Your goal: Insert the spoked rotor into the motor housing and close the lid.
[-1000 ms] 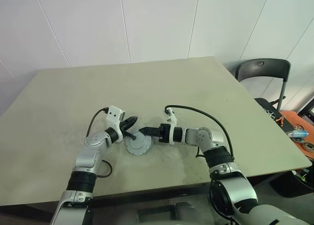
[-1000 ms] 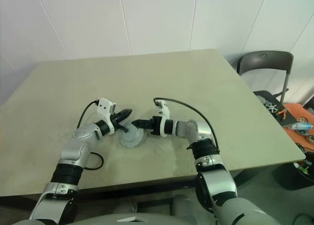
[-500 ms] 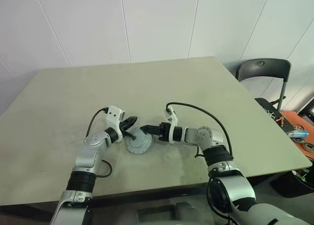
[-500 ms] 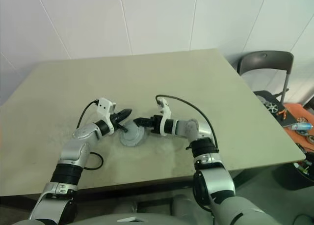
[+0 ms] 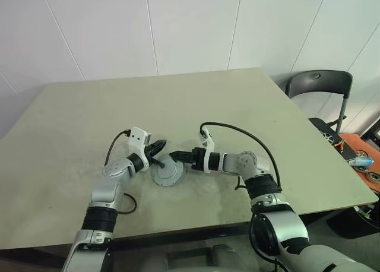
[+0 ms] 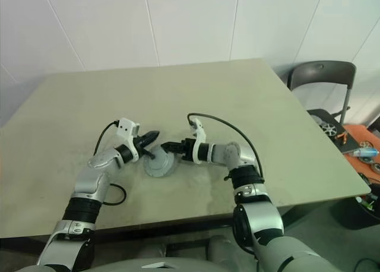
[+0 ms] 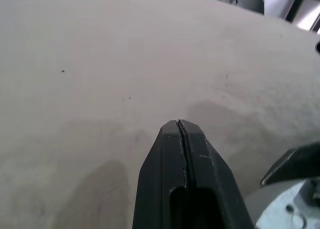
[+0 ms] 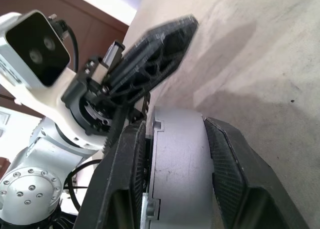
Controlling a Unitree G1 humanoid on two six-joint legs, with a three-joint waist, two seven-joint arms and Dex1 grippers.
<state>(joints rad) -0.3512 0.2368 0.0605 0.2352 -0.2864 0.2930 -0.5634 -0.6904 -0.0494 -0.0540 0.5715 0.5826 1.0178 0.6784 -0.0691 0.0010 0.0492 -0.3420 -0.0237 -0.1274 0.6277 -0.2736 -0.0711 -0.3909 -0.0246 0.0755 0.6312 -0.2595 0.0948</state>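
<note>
The motor housing (image 5: 167, 173) is a round light-grey disc resting tilted on the table near its front, its far edge lifted. My right gripper (image 5: 176, 157) reaches in from the right and is shut on that lifted rim. In the right wrist view the grey housing (image 8: 176, 164) sits edge-on between the two black fingers (image 8: 125, 159). My left gripper (image 5: 159, 147) is shut with nothing in it, beside the housing's left rim; I cannot tell whether it touches. The spoked rotor is out of view. I cannot tell a lid apart from the housing.
The beige table (image 5: 178, 106) stretches far behind and to both sides of the grippers. A black chair (image 5: 317, 85) stands past the table's right corner, with clutter on the floor (image 5: 359, 162) beyond it.
My right wrist has rolled slightly while keeping its hold on the housing. The left gripper has stayed where it was, shut.
</note>
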